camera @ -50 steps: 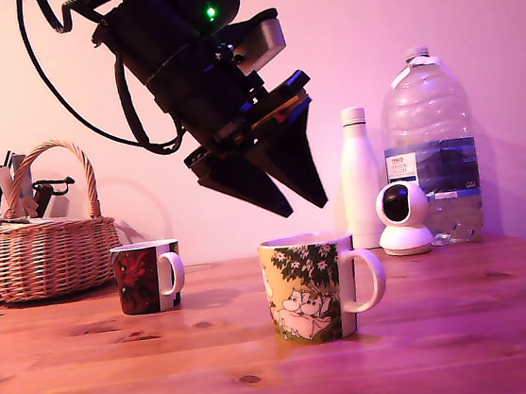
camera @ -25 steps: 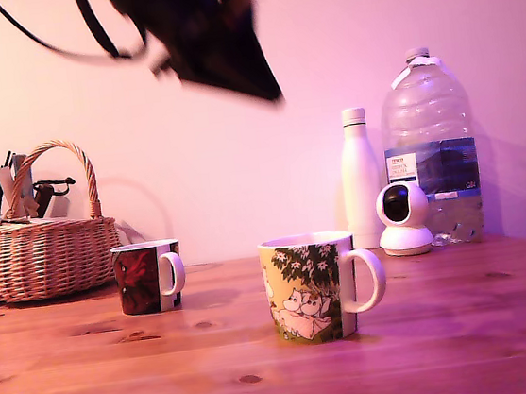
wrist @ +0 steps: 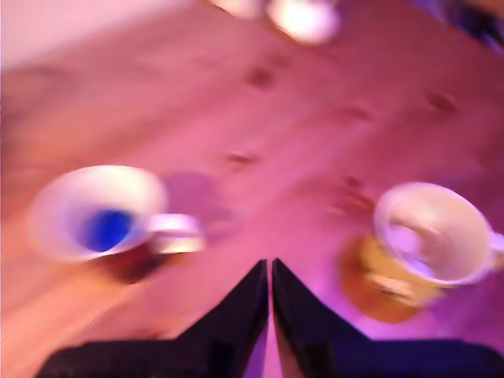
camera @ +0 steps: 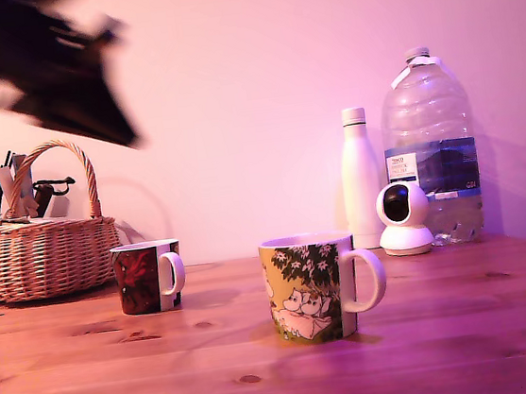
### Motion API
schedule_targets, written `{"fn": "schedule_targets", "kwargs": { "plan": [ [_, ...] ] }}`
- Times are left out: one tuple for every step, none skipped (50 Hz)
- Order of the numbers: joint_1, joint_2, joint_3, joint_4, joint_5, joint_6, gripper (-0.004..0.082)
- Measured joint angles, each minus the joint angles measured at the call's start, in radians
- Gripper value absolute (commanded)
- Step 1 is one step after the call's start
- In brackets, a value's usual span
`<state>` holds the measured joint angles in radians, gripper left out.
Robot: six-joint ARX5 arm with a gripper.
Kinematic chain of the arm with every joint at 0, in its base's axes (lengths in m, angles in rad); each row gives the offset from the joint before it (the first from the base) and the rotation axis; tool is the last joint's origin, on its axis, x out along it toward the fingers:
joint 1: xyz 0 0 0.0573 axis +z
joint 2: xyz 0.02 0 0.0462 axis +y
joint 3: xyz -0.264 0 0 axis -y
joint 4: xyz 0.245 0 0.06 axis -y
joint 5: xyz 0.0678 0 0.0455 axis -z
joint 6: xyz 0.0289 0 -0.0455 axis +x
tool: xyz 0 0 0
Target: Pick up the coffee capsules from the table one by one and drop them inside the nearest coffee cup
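Pincer [wrist: 270, 272] high up at exterior view's left, above basket [camera: 49, 250], blurry. Wrist view shows tips nearly together, thin gap, nothing between them. Coffee cup [camera: 311, 287] with cartoon creatures stands mid surface [camera: 449, 328], handle toward exterior view's right. Small dark red mug [camera: 145, 277] stands apart, at exterior view's left. Wrist view: something pale inside coffee cup, too blurry to tell. White bottle [camera: 360, 178], big water bottle [camera: 428, 145], small white camera [camera: 404, 218] at back.
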<state>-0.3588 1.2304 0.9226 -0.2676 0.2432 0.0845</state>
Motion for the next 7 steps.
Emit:
{"fn": "schedule_targets", "kwargs": {
  "plan": [
    [0.011,-0.020,-0.005,0.000,0.002,-0.002,-0.0020],
    [0.021,-0.034,-0.009,0.002,0.002,-0.002,-0.0020],
    [0.031,-0.053,-0.013,0.002,0.003,-0.002,-0.0020],
    [0.039,-0.068,-0.017,0.003,0.003,-0.004,-0.0020],
    [0.047,-0.082,-0.020,0.003,0.003,-0.004,-0.0020],
    [0.052,-0.094,-0.023,0.003,0.003,-0.004,-0.0020],
    [0.056,-0.105,-0.025,0.001,0.004,-0.004,-0.0020]
  ]
}}
